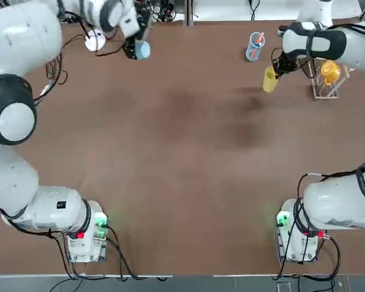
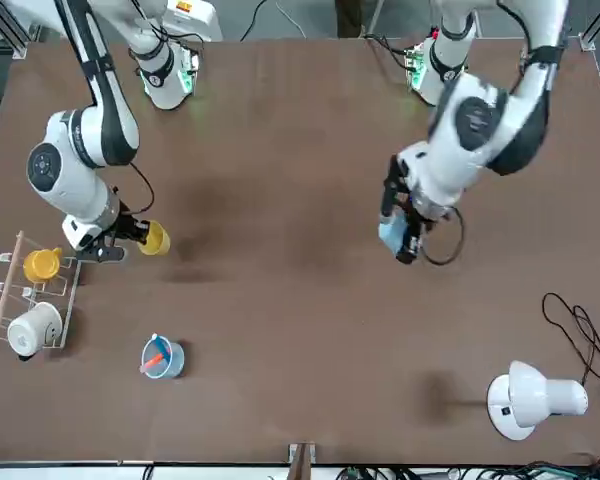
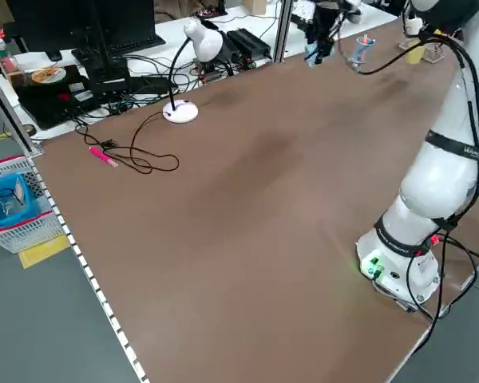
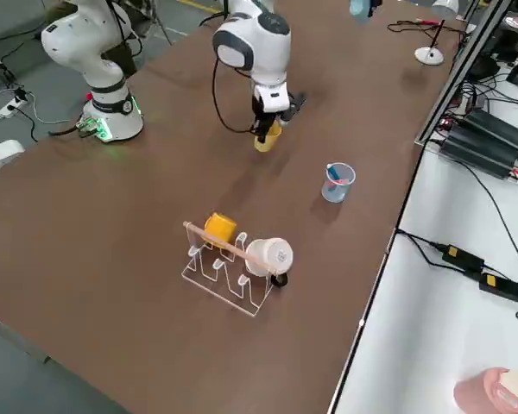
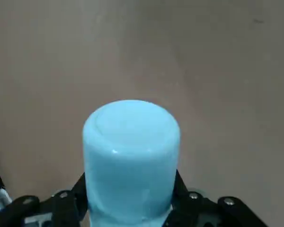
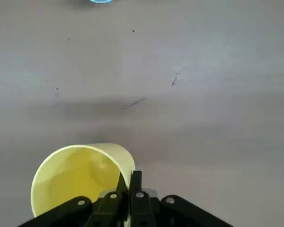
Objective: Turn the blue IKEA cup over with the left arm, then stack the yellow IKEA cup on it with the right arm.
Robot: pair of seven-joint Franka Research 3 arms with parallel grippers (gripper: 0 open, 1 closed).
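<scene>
While your left gripper [image 1: 134, 48] clamps the blue cup [image 1: 142, 49] across its body at about 11 o'clock on the table [image 1: 182, 152], base pointing away from the wrist, watch the turn — smooth tapered plastic could slide between the jaws if the grip is light. Whether the cup is clear of the table, I can't tell. Your right gripper [image 1: 278, 66] pinches the yellow cup [image 1: 269, 79] by its rim wall near 1 o'clock, one finger inside, so the cup hangs off to one side. It could swing or tilt in transit and land crooked. Mind the tumbler [image 1: 254, 47] and the rack [image 1: 328, 82] close by — a wide sweep might clip them.
</scene>
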